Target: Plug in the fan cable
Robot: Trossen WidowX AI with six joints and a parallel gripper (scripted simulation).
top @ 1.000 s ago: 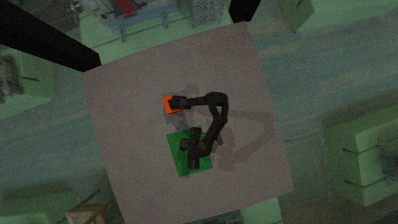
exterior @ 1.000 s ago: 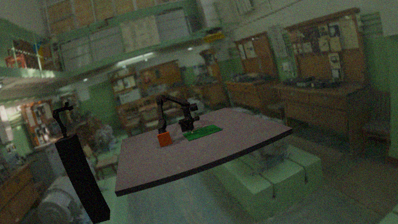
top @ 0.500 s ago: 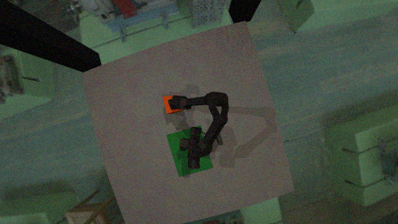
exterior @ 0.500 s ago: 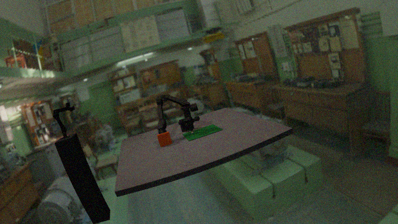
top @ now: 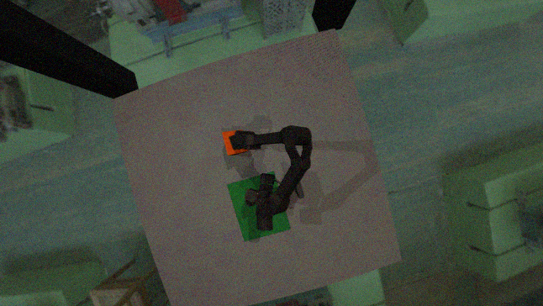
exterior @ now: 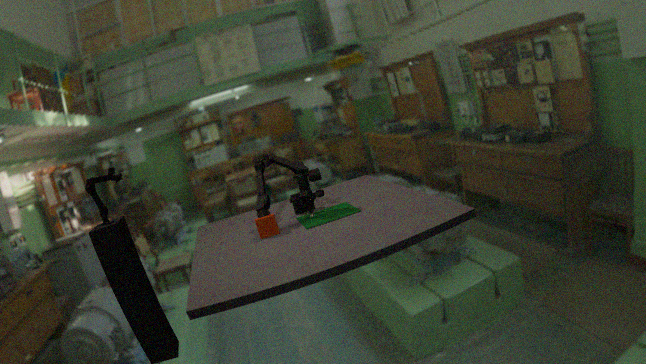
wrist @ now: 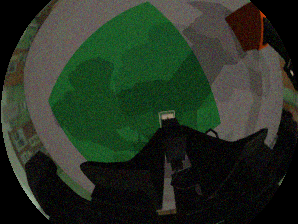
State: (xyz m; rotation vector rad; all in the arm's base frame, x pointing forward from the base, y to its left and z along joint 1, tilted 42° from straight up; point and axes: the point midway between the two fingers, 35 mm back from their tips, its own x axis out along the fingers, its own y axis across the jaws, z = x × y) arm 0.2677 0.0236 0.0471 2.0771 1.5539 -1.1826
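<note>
Dim light, green cast over everything. My arm (top: 296,168) folds back from its orange base block (top: 228,143) and reaches down over the green board (top: 239,202), which lies flat on the pinkish-grey table (top: 176,176).

From above, my pincer (top: 257,197) sits over the middle of the board, wrist and fingers one dark mass; I cannot pick out the fingers there.

From the side, the pincer (exterior: 305,206) hangs low over the near-left end of the board (exterior: 335,214), its tip close to the surface. Whether it touches the board I cannot tell from that angle. The orange block (exterior: 267,226) stands just left of the board, apart from it.

Wrist view: board (wrist: 133,76) fills most of the field, with my own shadow thrown across it. At the lower middle, my dark fingers are pressed in on a small thing with a pale tip, the plug (wrist: 166,117), pointing down at the board. So the pincer is pinching the plug, jaws narrow but not fully together.

The cable behind the plug is lost in the dark of the fingers. The four-pin header is too small and blurred to locate. Whether the plug is over it, on it or seated, I cannot tell.
</note>
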